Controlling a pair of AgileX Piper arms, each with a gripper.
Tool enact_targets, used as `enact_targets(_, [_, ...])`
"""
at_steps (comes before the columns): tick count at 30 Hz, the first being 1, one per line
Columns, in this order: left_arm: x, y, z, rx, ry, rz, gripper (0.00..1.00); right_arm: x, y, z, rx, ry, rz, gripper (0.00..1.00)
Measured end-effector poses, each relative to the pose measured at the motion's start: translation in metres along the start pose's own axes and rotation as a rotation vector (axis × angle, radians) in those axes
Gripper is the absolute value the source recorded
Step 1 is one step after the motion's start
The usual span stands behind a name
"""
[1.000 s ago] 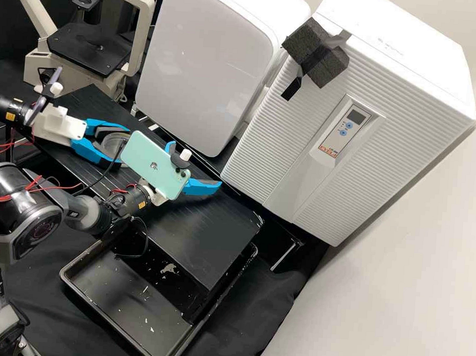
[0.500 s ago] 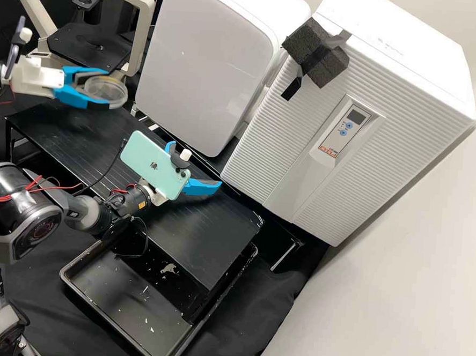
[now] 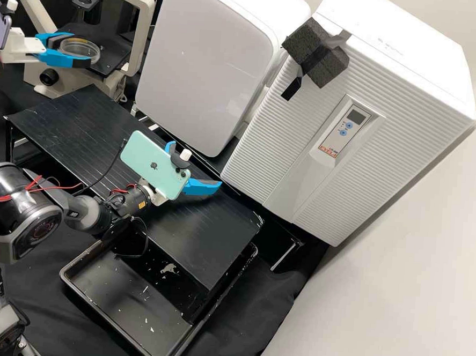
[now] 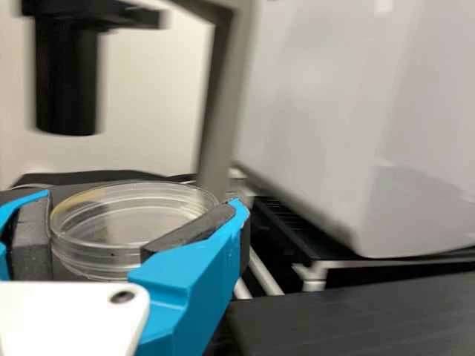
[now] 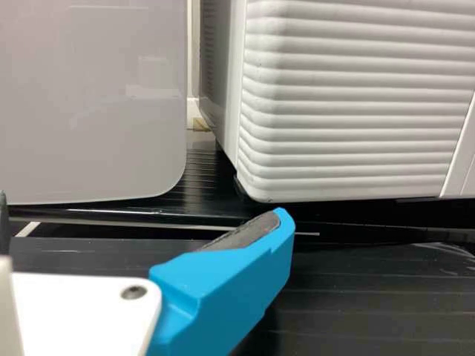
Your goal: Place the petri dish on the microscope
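The microscope [image 3: 143, 32] and petri dish [image 3: 80, 48] show a lab.

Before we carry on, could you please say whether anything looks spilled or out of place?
The black tray holds pale flecks and a smear, perhaps dried residue. A dark foam block is taped onto the ribbed white cabinet, which looks improvised.

bright light leaves faint reflections on the smooth white door [image 3: 200, 90].
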Motion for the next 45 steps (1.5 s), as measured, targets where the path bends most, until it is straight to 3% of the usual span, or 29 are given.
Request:
enact_targets(3, [0.002,0.0,-0.008,0.007,0.044,0.005,0.0,0.0,0.0,0.0,0.0,0.0,0.0,1.0])
enact_targets(9, [0.018,0.001,-0.022,0.064,0.122,-0.024,0.0,0.0,0.0,0.0,0.0,0.0,0.0,1.0])
enact_targets(19, [0.046,0.007,-0.022,0.067,0.137,-0.024,0.0,0.0,0.0,0.0,0.0,0.0,0.0,1.0])
enact_targets(23, [0.054,0.007,-0.028,0.052,0.165,-0.028,0.0,0.0,0.0,0.0,0.0,0.0,0.0,1.0])
enact_targets(32, [0.065,0.004,-0.034,0.09,0.177,-0.024,0.0,0.0,0.0,0.0,0.0,0.0,0.0,1.0])
enact_targets(33, [0.065,0.004,-0.035,0.089,0.178,-0.025,1.0,0.0,0.0,0.0,0.0,0.0,0.0,1.0])
enact_targets(45, [0.068,-0.002,-0.037,0.098,0.193,-0.031,1.0,0.0,0.0,0.0,0.0,0.0,0.0,1.0])
